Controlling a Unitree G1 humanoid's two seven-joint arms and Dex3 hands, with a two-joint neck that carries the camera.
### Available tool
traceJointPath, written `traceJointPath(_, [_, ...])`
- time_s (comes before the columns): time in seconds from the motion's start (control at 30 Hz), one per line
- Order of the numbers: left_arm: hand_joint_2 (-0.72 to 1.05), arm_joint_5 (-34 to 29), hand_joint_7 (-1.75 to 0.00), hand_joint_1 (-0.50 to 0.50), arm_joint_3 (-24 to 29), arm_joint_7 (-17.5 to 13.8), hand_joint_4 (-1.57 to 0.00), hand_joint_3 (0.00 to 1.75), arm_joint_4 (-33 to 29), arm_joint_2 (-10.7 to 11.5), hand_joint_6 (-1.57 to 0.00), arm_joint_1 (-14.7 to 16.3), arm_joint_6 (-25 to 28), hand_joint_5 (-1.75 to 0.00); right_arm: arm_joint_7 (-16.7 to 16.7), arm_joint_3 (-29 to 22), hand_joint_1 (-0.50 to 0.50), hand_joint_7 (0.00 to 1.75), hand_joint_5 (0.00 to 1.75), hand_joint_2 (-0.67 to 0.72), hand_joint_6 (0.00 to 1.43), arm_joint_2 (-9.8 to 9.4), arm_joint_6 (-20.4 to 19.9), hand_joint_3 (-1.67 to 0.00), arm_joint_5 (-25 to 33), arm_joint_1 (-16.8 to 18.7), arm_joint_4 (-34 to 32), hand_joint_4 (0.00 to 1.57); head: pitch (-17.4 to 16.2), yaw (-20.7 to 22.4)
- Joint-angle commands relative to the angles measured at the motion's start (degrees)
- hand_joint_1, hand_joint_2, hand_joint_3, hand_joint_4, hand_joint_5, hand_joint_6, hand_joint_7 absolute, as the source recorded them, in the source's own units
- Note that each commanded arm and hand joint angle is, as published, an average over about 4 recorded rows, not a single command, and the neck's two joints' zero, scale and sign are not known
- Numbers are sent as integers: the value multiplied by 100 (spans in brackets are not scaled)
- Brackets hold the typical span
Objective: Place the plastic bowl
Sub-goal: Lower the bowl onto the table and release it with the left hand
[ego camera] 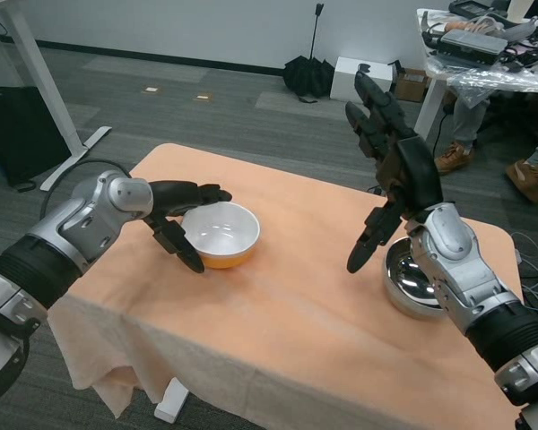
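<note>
The bowl, orange outside and white inside, sat upright on the desk, which was covered with a peach cloth hanging over its near edge. Nothing could be seen inside the bowl. The left robot hand was right against it on its left side: the upper fingers reached over the far left of the rim, and a lower finger ran down beside the near left wall. The fingers were parted around the rim, and whether they truly gripped the bowl or only touched it could not be told.

Well to the right of that hand, a shiny metal bowl stood on the desk, partly hidden under the right forearm; what showed of its inside held nothing. The right robot hand was raised above the desk, just over and behind the metal bowl, its fingers spread apart and holding nothing, one finger pointing down toward the cloth.

Beyond the right robot hand, on the floor, lay a black umbrella and a white box. Further right stood a second table heaped with gear and clear plastic, with a seated person's legs and brown shoes beneath it.
</note>
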Motion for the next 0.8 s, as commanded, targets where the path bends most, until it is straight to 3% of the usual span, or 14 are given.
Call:
traceJointPath(0.03, [63, -80, -40, -50, 75, 85, 0, 9, -49, 36, -24, 169, -18, -41, -33, 33, -46, 0, 0, 60, 0, 14, -78, 0, 36, 3, 24, 0, -9, 41])
traceJointPath(0.13, [69, -140, -14, -50, 105, 98, 0, 9, -66, 45, -3, 204, -46, -36, -33, 35, -46, 0, 0, 60, 0, 14, -78, 0, 38, 3, 24, 0, 1, 86])
traceJointPath(0.2, [69, -214, 0, -50, 123, 98, 0, 9, -66, 45, 0, 222, -46, -28, -33, 40, -46, 0, 0, 60, 0, 14, -78, 0, 38, 3, 24, 0, 8, 96])
traceJointPath(0.33, [100, -267, 0, -50, 123, 89, 0, 9, -71, 45, 0, 244, -37, -21, -33, 40, -46, 0, 0, 60, 0, 14, -78, 0, 38, 3, 24, 0, 6, 91])
traceJointPath(0.4, [105, -280, 0, -50, 118, 94, 0, 9, -73, 45, 0, 268, -40, -18, -33, 40, -46, 0, 0, 60, 0, 14, -78, 0, 38, 7, 22, 0, 12, 93])
traceJointPath(0.63, [100, -302, 0, -50, 211, 234, 0, 9, -115, 45, 0, 402, -297, -10, -33, 31, -46, 0, 0, 60, 0, 14, -78, 0, 38, 20, 15, 0, 27, 98])
traceJointPath(0.8, [78, -210, 0, -50, 259, 353, 0, 7, -150, 49, 0, 516, -732, -15, -33, 40, -46, 0, 0, 60, 0, 14, -78, 0, 38, 25, 15, 0, 27, 98])
